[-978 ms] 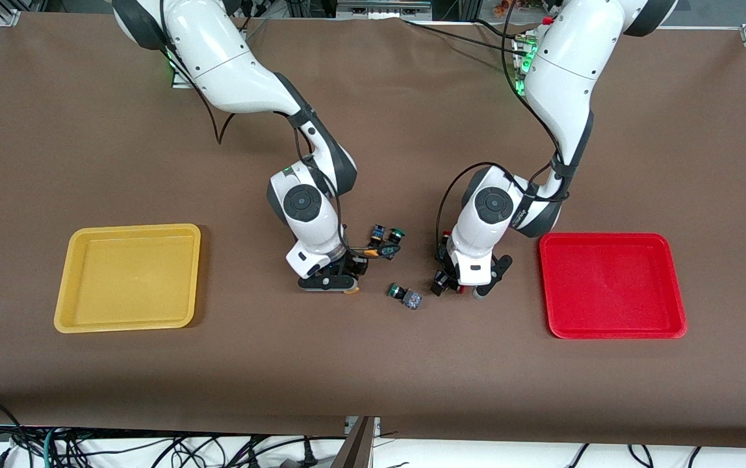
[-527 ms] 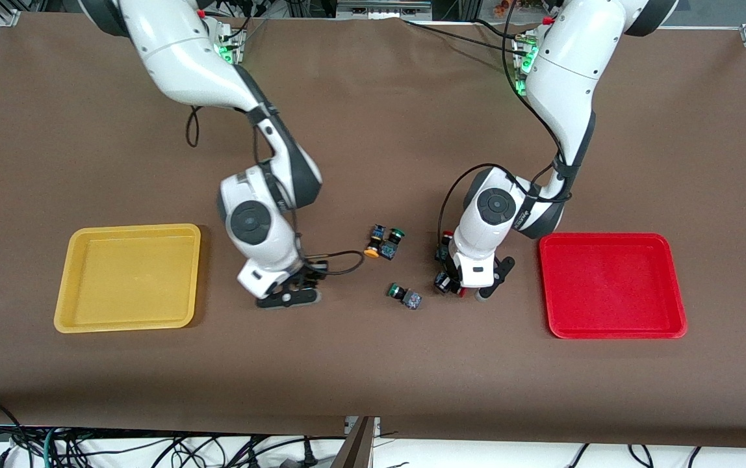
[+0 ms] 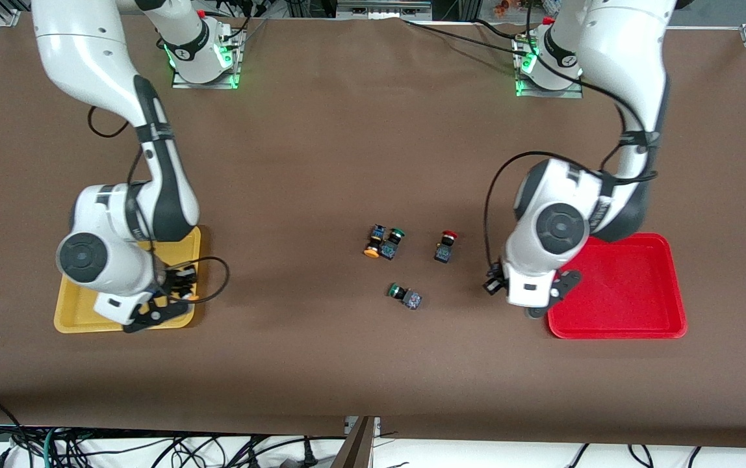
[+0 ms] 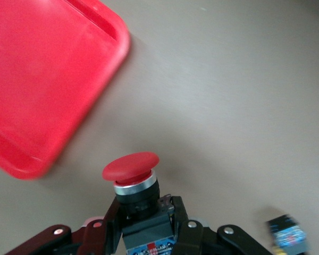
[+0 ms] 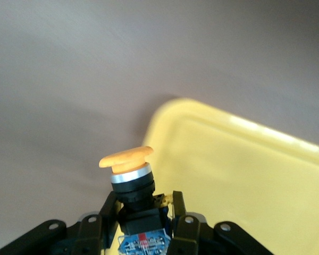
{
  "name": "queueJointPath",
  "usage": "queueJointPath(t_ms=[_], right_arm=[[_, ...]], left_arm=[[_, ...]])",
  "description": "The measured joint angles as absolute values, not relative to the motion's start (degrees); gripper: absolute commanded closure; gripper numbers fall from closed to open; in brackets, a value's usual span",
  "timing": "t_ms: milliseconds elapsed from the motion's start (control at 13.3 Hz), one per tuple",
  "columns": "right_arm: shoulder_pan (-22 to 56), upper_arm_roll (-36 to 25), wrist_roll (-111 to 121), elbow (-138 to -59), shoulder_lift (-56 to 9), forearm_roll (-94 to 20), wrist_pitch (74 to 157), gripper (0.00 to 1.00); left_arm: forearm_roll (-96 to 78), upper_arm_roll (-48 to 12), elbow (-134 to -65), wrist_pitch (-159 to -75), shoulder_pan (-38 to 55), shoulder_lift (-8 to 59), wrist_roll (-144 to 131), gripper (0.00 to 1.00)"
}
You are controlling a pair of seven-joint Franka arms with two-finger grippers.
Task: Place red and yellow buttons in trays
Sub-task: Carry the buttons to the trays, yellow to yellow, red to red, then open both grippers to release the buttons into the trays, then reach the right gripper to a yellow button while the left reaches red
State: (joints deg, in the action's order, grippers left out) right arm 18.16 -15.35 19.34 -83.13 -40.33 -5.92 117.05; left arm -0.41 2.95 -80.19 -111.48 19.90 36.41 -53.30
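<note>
Your right pincer [image 3: 175,300] is hanging over the corner of the yellow tray [image 3: 87,312] that sits nearest the middle of the table. It is pinching a yellow button [image 5: 128,166] by its dark body, with the cap sticking out past the fingers. The tray's rounded rim [image 5: 202,114] is lying right under the button, and the bare tray floor is spreading wide open past it.

Your left pincer [image 3: 509,292] is hanging over the brown table [image 3: 321,364], just beside the edge of the red tray [image 3: 613,286]. It is pinching a red button [image 4: 132,175] the same way. The red tray's rounded corner [image 4: 114,40] is close by, with a strip of bare table between it and the button.

Four more buttons are lying on the table between your two pincers. One red button [image 3: 444,246] is standing alone, nearest your left pincer. One yellow button [image 3: 373,242] and one green button [image 3: 393,242] are touching each other. Another green button [image 3: 405,295] is lying alone, nearer the front camera. So you are seeing two red, two yellow and two green buttons, and two trays. Both trays are holding nothing.
</note>
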Motion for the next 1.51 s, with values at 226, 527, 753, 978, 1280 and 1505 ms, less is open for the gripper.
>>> queueJointPath(t_ms=[226, 527, 753, 978, 1280, 1505], right_arm=[[14.71, -15.44, 22.40, -89.07, -40.14, -6.15, 119.86, 0.09], [13.59, -15.32, 23.47, -90.58, -39.42, -10.95, 121.04, 0.01], [14.14, -14.37, 22.83, -88.85, -37.25, -13.24, 119.32, 0.01], [16.94, -13.68, 12.94, -84.64, -36.14, -14.73, 114.17, 0.01], [28.99, -12.90, -13.28, -83.39, -36.52, -17.03, 113.95, 0.01], [40.09, -12.72, -32.90, -82.97, -39.01, -18.68, 119.10, 0.01]], left_arm=[[-0.38, 3.02, -80.13, -103.20, 14.63, 35.81, -37.87, 0.86], [-0.38, 2.95, -82.78, -101.96, 7.76, 36.33, -13.24, 0.85], [-0.85, 2.67, -83.54, -103.18, 2.77, 37.97, 3.96, 0.85], [-2.71, 2.26, -89.47, -114.19, 0.22, 39.63, 13.50, 0.78], [-2.74, 1.05, -96.00, -124.36, 0.25, 39.93, 16.14, 0.00], [-2.74, -0.18, -95.73, -124.02, 0.36, 37.57, 16.23, 0.00]])
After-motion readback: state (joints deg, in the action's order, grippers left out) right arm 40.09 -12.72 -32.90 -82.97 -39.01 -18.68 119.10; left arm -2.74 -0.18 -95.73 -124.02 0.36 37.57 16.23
